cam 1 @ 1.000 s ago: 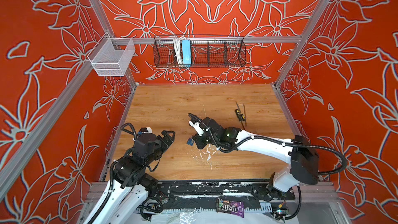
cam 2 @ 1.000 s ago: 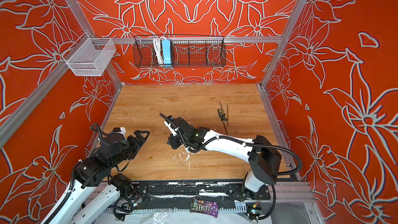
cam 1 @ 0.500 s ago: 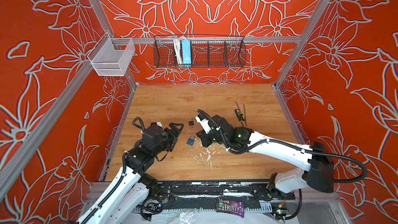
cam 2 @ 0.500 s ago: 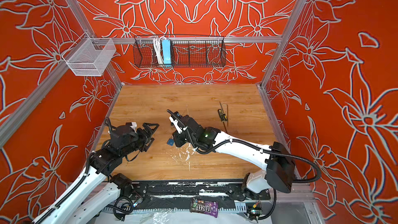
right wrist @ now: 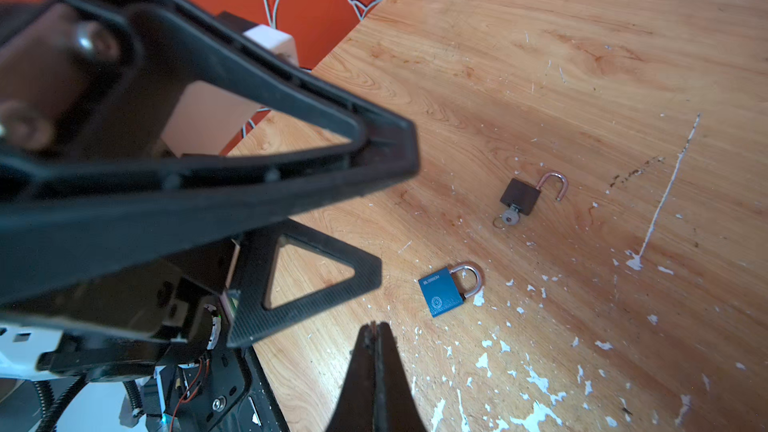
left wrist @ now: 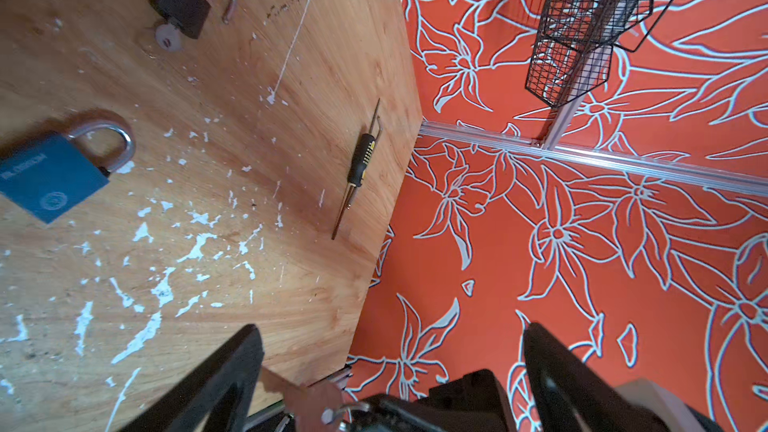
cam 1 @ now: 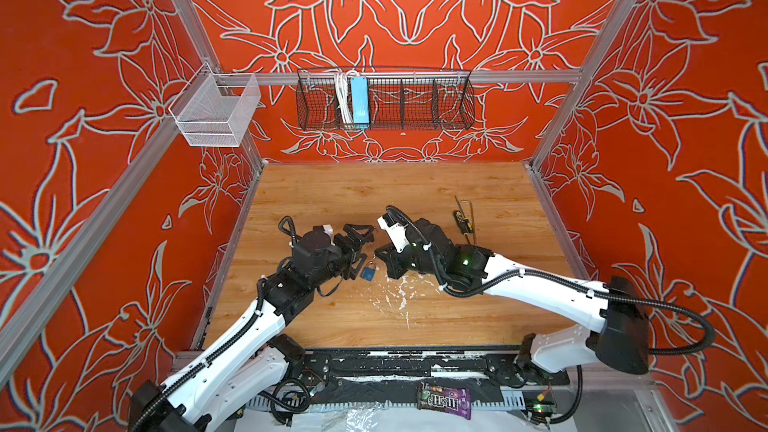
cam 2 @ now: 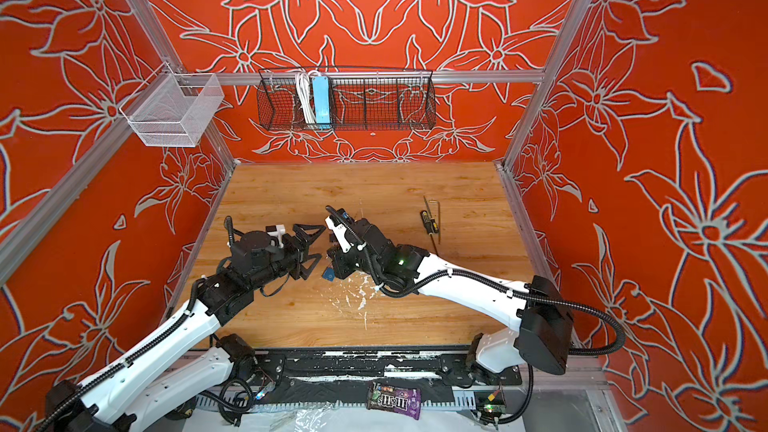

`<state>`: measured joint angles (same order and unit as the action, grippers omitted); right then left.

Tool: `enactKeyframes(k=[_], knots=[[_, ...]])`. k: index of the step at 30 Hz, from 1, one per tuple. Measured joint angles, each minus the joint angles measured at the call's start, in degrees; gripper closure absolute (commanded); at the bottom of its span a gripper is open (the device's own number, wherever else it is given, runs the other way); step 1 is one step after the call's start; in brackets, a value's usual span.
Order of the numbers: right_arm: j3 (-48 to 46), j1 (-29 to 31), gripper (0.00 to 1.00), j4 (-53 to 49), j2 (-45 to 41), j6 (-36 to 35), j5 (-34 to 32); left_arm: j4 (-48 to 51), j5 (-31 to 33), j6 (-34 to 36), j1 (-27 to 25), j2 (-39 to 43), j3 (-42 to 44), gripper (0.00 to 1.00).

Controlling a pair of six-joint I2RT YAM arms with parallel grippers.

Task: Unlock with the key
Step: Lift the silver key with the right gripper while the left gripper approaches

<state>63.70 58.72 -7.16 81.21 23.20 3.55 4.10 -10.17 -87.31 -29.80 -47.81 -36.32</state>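
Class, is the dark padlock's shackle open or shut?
Open: one shackle end hangs free of the dark padlock, with a key in its base.

A screwdriver (cam 1: 463, 220) lies on the wooden table (cam 1: 374, 193); a wire basket (cam 1: 415, 105) hangs behind.

The scuffed wooden table (cam 1: 374, 193) holds a blue padlock (cam 1: 368, 273) mid-table. A dark padlock (right wrist: 520, 197) lies close by, shackle open, key (right wrist: 508, 216) in it. A screwdriver (cam 1: 464, 221) lies far right.
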Motion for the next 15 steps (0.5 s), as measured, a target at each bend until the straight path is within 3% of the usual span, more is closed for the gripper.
enactKeyframes(k=[15], knots=[[-0.02, 0.00, 1.00, 7.43, -2.08, 0.22, 0.57, -9.05, 2.34, -8.63, -4.09, -4.31, 0.50, 0.02]])
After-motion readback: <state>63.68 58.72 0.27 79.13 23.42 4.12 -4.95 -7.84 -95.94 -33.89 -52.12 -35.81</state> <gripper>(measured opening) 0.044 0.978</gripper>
